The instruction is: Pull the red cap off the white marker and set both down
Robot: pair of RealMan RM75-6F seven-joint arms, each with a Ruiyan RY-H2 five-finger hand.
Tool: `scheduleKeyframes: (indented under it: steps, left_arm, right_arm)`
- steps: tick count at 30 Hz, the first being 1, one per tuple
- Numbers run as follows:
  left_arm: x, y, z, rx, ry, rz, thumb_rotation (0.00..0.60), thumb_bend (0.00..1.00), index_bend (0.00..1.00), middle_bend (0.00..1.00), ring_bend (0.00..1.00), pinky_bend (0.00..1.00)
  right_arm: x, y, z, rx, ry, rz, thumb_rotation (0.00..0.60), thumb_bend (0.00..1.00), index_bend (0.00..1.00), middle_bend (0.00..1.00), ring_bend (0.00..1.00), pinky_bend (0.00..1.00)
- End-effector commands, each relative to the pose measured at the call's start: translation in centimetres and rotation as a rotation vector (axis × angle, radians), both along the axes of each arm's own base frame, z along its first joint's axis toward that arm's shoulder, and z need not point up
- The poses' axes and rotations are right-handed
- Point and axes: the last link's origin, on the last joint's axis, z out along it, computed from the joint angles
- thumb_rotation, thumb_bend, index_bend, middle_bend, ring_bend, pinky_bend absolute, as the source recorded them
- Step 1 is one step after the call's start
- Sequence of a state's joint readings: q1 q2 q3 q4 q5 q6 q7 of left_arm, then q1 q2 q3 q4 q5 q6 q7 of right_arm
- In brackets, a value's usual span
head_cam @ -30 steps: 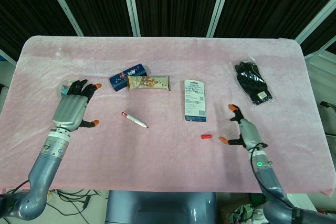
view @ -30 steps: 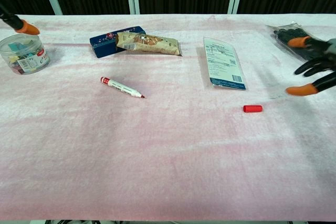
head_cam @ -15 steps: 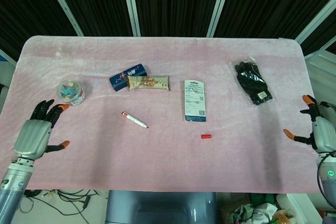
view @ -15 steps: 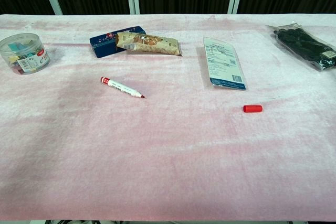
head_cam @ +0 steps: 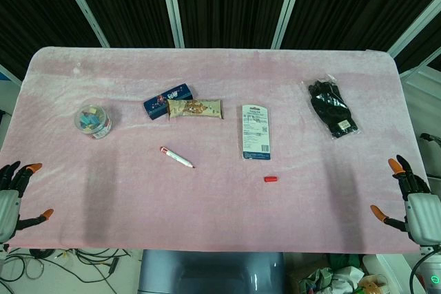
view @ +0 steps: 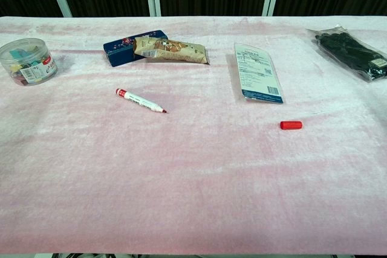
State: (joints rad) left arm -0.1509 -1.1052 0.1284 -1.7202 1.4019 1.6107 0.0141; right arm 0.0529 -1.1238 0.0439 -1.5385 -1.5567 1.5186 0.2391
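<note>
**Both hands empty at the table's near corners, marker and cap lying apart**

Two hands show only in the head view, each at a near corner of the pink cloth-covered table (head_cam: pixel 220 232). At the lower-left corner the left hand (head_cam: pixel 8 201) sits partly cut off by the picture's edge, back of the hand up, its orange-tipped fingers (head_cam: pixel 33 167) spread and pointing toward the far side, holding nothing. At the lower-right corner the right hand (head_cam: pixel 412 202) is likewise unclenched, fingers fanned apart and empty.

On the cloth, the white marker (head_cam: pixel 176 158) lies flat left of centre, uncapped, its tip toward the near right. The red cap (head_cam: pixel 271 179) lies on its own well to the right of it, near the lower end of a flat packaged card (head_cam: pixel 255 131).

Further back sit a blue tin (head_cam: pixel 168 100) touching a snack bar wrapper (head_cam: pixel 196 108), a clear round tub (head_cam: pixel 93 120) at the left, and bagged black gloves (head_cam: pixel 332 108) at the right.
</note>
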Motion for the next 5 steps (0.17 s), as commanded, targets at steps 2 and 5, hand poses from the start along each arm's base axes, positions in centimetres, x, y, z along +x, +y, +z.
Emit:
scheduleKeyframes:
  steps: [2, 5]
  left_arm:
    - [-0.03, -0.15, 0.08, 0.012, -0.047, -0.015, 0.600, 0.09, 0.17, 0.14, 0.00, 0.00]
    - [-0.07, -0.05, 0.29, 0.016, -0.051, -0.037, 0.600, 0.09, 0.17, 0.14, 0.00, 0.00]
  right_arm:
    - [0.33, 0.52, -0.54, 0.023, -0.030, -0.005, 0.600, 0.10, 0.03, 0.00, 0.27, 0.20]
    - [0.46, 0.64, -0.58, 0.033, 0.008, 0.005, 0.600, 0.10, 0.03, 0.00, 0.27, 0.20]
